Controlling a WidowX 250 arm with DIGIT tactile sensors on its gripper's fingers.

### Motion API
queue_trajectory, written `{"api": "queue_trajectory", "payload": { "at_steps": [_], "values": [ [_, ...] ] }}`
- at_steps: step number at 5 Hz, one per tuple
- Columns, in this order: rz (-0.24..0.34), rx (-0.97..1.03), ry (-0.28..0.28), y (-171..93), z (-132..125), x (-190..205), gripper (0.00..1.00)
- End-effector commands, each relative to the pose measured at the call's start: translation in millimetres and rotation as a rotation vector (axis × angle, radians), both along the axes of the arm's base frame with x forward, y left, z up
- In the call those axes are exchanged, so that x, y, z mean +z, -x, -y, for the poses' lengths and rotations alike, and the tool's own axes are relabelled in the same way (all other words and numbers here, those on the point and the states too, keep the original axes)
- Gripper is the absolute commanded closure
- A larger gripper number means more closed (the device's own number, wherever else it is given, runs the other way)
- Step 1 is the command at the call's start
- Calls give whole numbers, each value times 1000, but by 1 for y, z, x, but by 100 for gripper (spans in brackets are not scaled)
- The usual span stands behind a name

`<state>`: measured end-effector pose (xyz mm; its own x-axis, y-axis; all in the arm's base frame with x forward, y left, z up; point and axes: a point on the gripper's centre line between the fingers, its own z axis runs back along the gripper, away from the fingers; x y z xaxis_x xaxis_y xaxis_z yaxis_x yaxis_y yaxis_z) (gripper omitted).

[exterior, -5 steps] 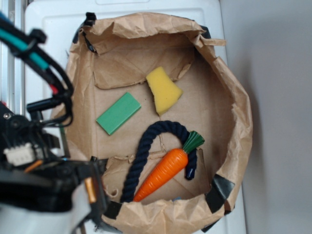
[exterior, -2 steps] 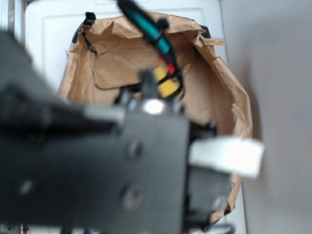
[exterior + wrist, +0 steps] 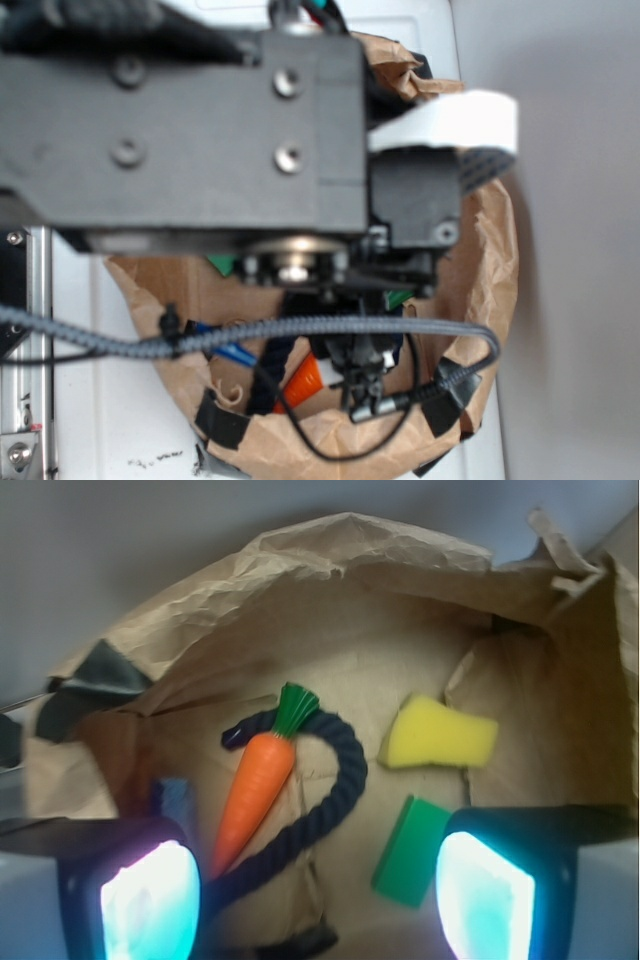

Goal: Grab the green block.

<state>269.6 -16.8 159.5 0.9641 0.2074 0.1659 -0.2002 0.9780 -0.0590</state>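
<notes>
In the wrist view the green block (image 3: 412,850), a flat bright green slab, lies on the floor of the brown paper bag (image 3: 330,570), just below the yellow sponge wedge (image 3: 437,737). My gripper (image 3: 318,900) hangs open above the bag floor. Its right fingertip (image 3: 485,895) overlaps the block's right edge in the picture, and its left fingertip (image 3: 150,900) sits far to the left. Nothing is between the jaws. In the exterior view my arm (image 3: 200,120) hides most of the bag, and only a sliver of the green block (image 3: 222,265) shows.
An orange carrot toy (image 3: 255,785) with a dark green top lies left of the block, inside a loop of dark blue rope (image 3: 335,790). A blue object (image 3: 178,798) sits by the bag's left wall. The crumpled bag walls (image 3: 490,260) rise all around.
My arm has swung from the left side across the bag and now covers most of it in the exterior view. The objects in the bag have not visibly moved.
</notes>
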Motion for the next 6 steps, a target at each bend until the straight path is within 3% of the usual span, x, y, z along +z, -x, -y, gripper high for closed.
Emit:
{"api": "queue_trajectory", "payload": {
  "at_steps": [1, 4, 5, 6],
  "values": [
    [21, 109, -70, -2, -20, -16, 0],
    [21, 109, -70, -2, -20, -16, 0],
    [32, 103, -45, -6, -54, -17, 0],
    [30, 108, -51, -8, -71, -27, 0]
  ]
}}
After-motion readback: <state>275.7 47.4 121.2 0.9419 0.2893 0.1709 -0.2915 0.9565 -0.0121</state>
